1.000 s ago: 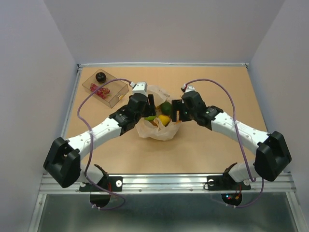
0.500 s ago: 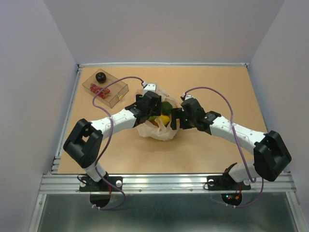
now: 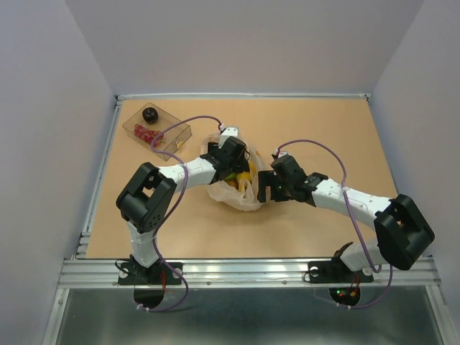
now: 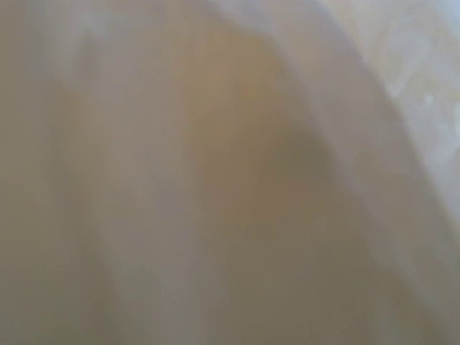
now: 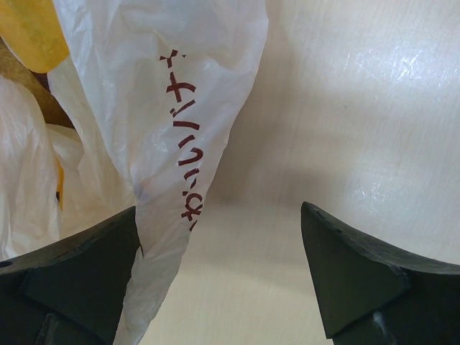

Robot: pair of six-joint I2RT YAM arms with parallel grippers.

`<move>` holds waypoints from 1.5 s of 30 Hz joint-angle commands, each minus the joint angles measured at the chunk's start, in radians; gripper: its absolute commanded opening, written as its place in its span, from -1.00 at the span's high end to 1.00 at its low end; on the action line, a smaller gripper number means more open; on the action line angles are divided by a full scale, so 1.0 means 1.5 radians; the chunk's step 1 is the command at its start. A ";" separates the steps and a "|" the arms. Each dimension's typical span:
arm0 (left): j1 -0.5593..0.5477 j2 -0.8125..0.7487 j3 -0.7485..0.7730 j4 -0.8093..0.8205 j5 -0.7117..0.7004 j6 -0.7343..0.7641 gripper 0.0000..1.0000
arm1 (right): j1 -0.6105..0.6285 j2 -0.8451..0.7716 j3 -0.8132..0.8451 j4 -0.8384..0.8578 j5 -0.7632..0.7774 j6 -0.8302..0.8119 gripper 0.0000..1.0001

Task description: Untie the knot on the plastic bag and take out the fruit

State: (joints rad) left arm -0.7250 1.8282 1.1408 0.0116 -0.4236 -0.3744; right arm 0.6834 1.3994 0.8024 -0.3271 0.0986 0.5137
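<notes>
Tan table (image 3: 323, 129); right gripper (image 5: 219, 215) wide open, touching plastic bag (image 5: 144, 86)

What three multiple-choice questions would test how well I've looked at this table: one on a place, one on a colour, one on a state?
1. Where does the clear tray stand?
A) by the far left corner of the table
B) by the near right corner
C) in the middle

2. What colour is the lettering on the plastic bag?
A) blue
B) dark red
C) green

3. How does the right tool stand?
A) shut tight
B) open wide
C) shut on a fruit

Answers:
1 A: the top view shows it by the far left corner.
2 B: the right wrist view shows dark red characters.
3 B: bare table shows in its gap.
</notes>
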 commanded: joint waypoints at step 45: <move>-0.003 -0.223 -0.115 0.022 0.178 0.142 0.29 | 0.009 -0.016 -0.001 0.055 0.018 -0.001 -0.87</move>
State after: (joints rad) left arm -0.7250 1.6432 0.9737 0.0525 -0.2062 -0.1764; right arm 0.6888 1.4002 0.8028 -0.2825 0.0906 0.5022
